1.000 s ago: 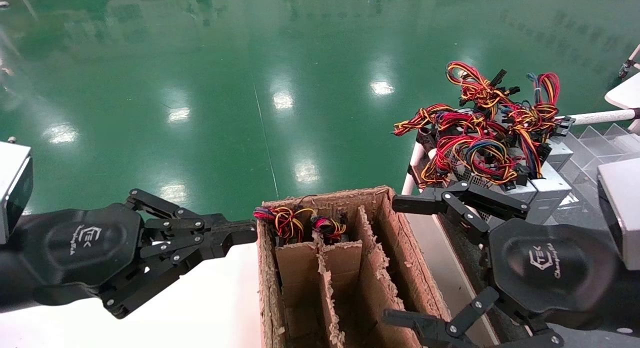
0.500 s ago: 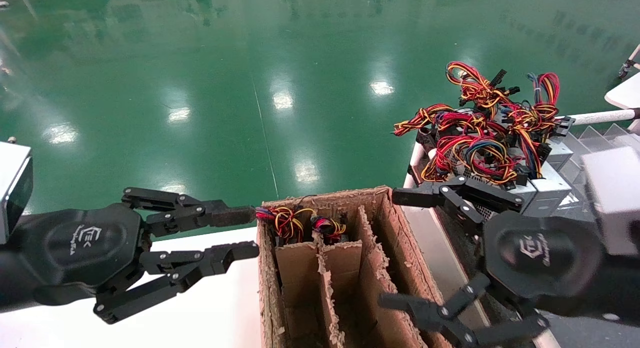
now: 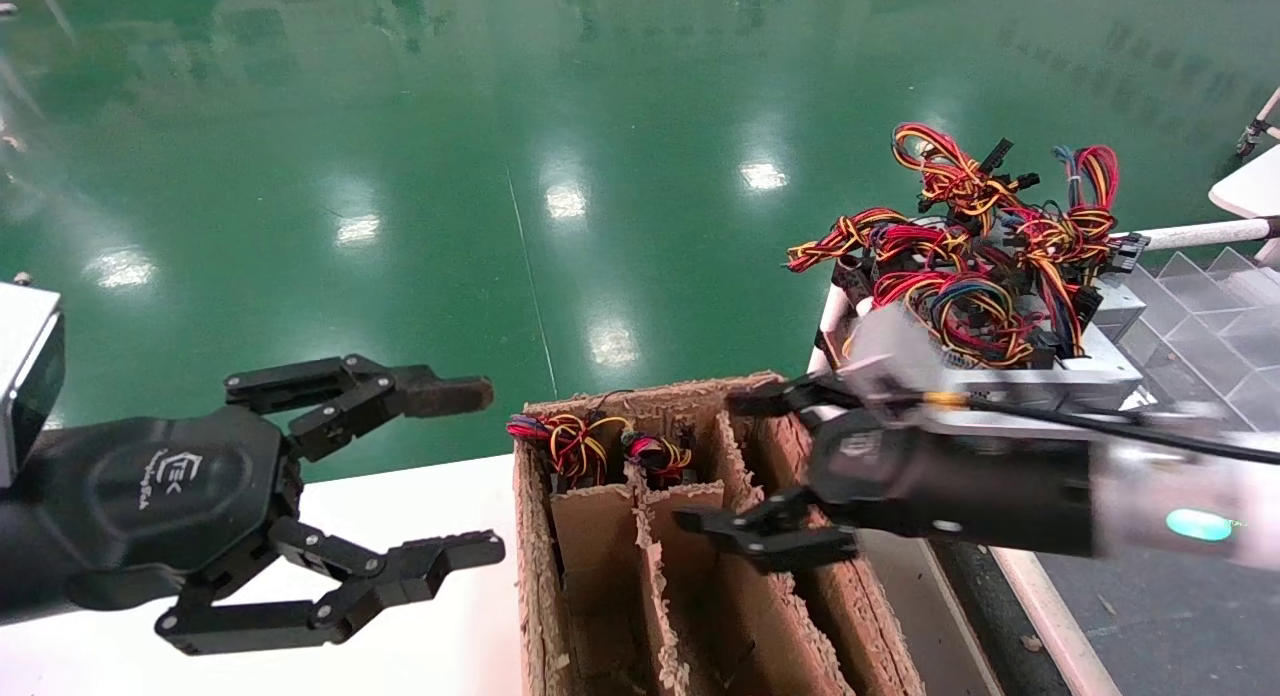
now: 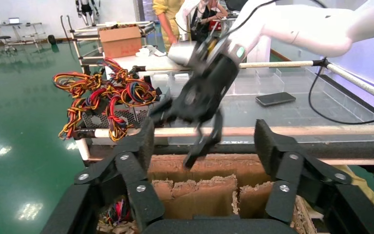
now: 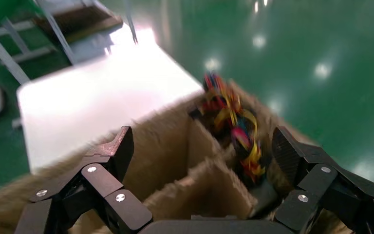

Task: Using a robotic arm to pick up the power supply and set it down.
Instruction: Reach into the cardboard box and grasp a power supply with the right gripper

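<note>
Swinging in from the side, the right gripper (image 3: 765, 476) now hangs over the cardboard box (image 3: 760, 401), jaws spread and empty; the left gripper (image 3: 455, 476) has opened wider. The power supply (image 3: 575, 446) sits in the box's far-left cell, likely the next grasp.

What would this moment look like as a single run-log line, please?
left gripper: open, beside cardboard box | right gripper: open, empty, over box | power supply: in box's far compartment, not gripped

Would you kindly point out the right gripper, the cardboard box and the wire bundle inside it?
right gripper (image 3: 765, 471), head view: midway between its open fingertips.
cardboard box (image 3: 650, 398), head view: frayed far rim.
wire bundle (image 3: 575, 441), head view: knot of red and yellow wires.
</note>
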Action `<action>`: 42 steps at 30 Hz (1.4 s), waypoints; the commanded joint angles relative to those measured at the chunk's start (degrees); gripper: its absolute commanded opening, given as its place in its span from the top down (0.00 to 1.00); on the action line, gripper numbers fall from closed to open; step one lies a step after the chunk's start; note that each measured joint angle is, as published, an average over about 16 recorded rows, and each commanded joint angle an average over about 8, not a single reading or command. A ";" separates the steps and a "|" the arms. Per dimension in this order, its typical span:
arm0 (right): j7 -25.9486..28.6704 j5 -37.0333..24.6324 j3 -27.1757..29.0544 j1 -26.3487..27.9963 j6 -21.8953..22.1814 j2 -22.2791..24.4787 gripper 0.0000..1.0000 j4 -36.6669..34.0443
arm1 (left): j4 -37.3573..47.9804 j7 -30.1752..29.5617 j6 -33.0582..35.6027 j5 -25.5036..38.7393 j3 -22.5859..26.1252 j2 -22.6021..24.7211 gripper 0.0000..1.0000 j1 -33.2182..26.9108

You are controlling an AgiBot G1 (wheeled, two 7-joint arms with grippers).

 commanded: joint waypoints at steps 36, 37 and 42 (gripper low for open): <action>-7.36 -10.54 -3.87 -2.78 13.68 -10.17 1.00 -5.53 | 0.00 0.00 0.00 0.00 0.00 0.00 0.00 0.00; -7.44 -10.68 -3.95 -2.82 13.82 -10.31 1.00 -5.61 | 0.00 0.00 0.00 0.00 0.00 0.00 0.00 0.00; -7.99 -11.43 -4.37 -2.68 14.34 -11.22 1.00 -6.58 | 0.00 0.00 0.00 0.00 0.01 0.00 0.00 0.00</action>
